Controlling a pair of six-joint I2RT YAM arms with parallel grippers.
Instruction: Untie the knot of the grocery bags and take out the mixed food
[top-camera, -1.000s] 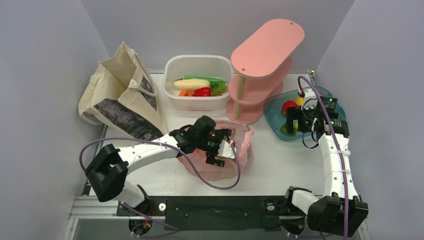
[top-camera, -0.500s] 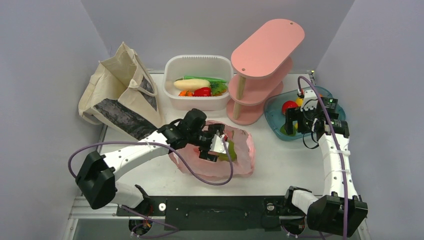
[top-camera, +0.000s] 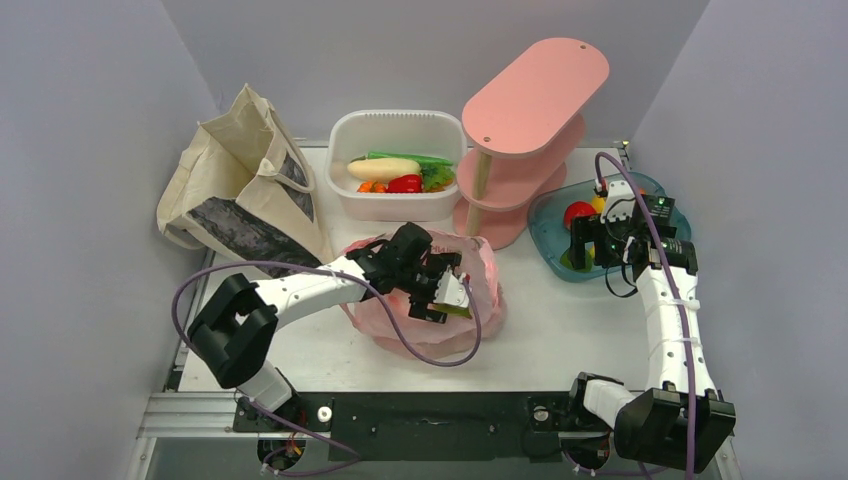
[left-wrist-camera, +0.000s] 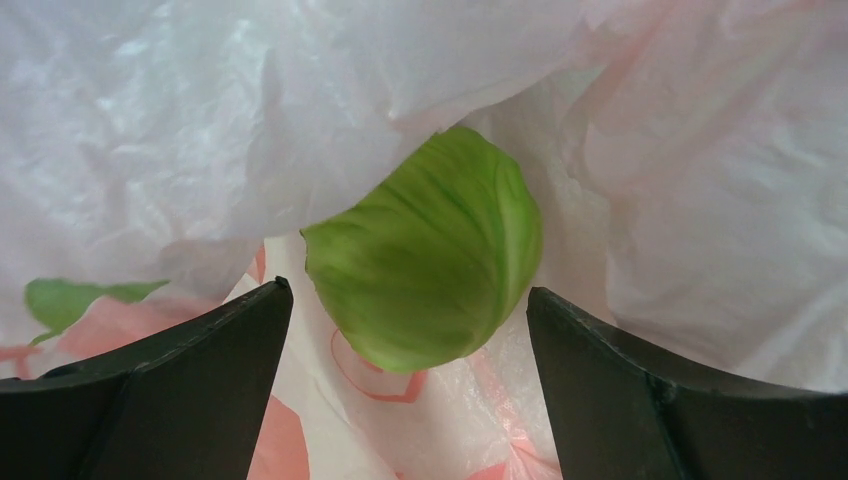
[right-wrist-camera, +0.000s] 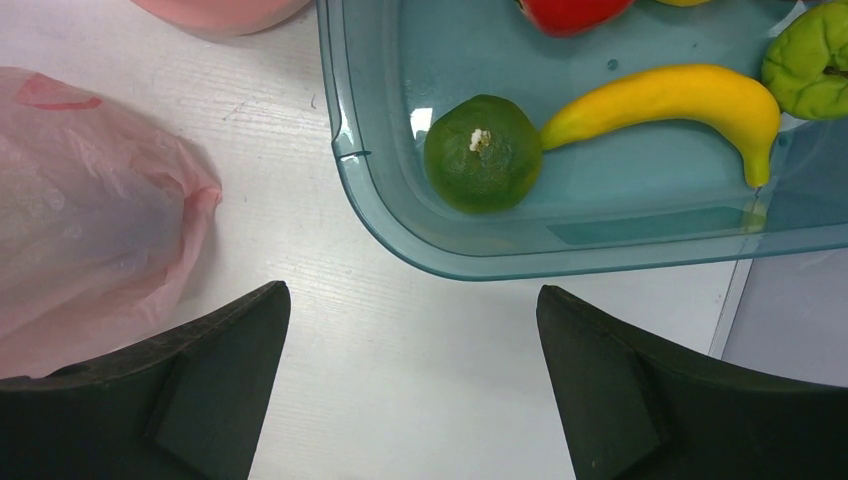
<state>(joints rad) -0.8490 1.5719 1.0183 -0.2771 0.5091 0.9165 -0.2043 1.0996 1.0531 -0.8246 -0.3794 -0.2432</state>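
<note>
L gripper (left-wrist-camera: 408, 300) sits inside pink bag (top-camera: 482, 290), centre of top view, fingers apart; round green veg (left-wrist-camera: 430, 255) shows btwn them, ungripped. R gripper (right-wrist-camera: 412, 295) at right, fingers apart, holding nothing, over table (right-wrist-camera: 400, 410) by blue tray (right-wrist-camera: 400, 240). Canvas tote (top-camera: 240, 190) upper left.

Thin, crinkled translucent plastic pink bag (left-wrist-camera: 700, 200); smooth, glossy clear blue plastic tray (right-wrist-camera: 600, 240).

Your left arm (top-camera: 300, 290) is stretched forward and to the right, elbow bent near its base; left hand (top-camera: 447, 297) tipped down at the end of it, jaws wide apart, nothing clamped; your right arm (top-camera: 672, 320) runs up the right side, forearm almost straight away from base; right hand (top-camera: 592, 243) faces down, jaws also spread, holding nothing.
</note>
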